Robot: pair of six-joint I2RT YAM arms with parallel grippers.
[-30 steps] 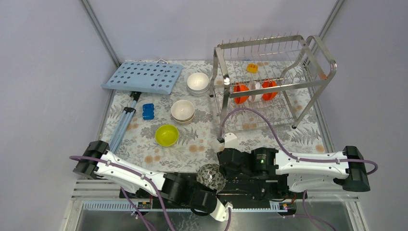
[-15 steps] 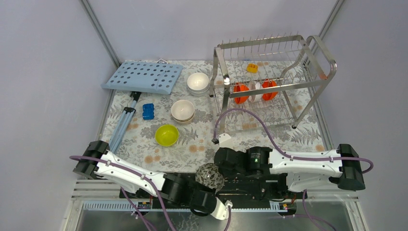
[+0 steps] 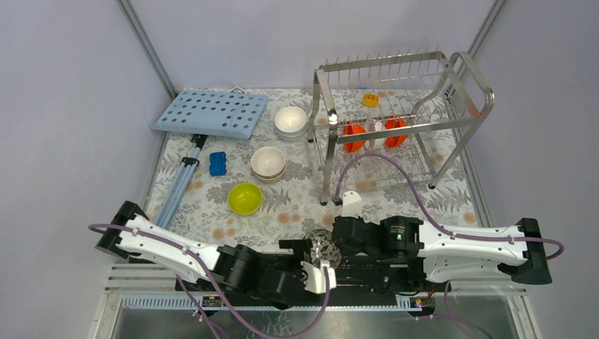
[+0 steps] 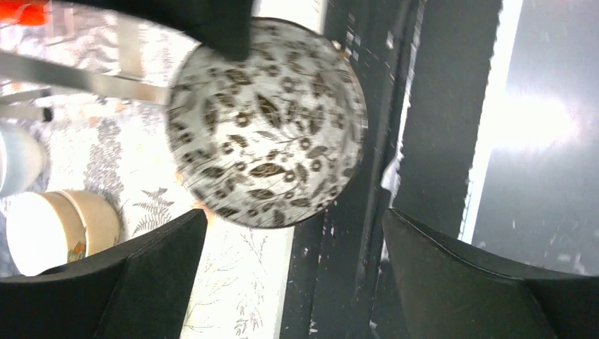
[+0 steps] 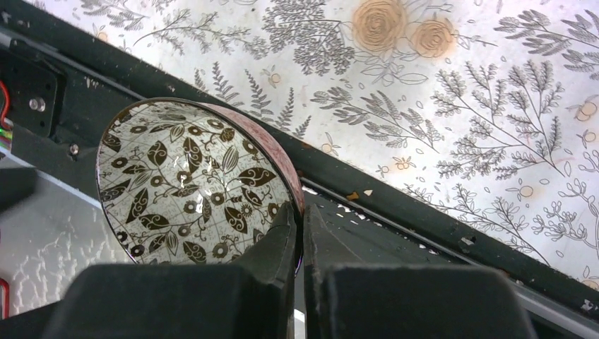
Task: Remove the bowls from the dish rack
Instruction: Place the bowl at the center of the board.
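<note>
Black right hand [image 5: 298, 219] clenched on rim of leaf-patterned bowl [image 5: 191, 191], bowl tilted on edge over black base [image 5: 395, 212] at table [image 3: 297, 205] near edge. Left hand [image 4: 293, 212] spread wide, holding nothing, facing same bowl. Orange bowls [image 3: 354, 136] stand in dish rack [image 3: 321, 92]; white bowl [image 3: 290, 120], cream bowl [image 3: 268, 162], green bowl [image 3: 245, 198] on table.

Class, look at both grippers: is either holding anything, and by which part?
The right gripper pinches the black-and-white patterned bowl by its rim. The left gripper is open, holding nothing.
</note>
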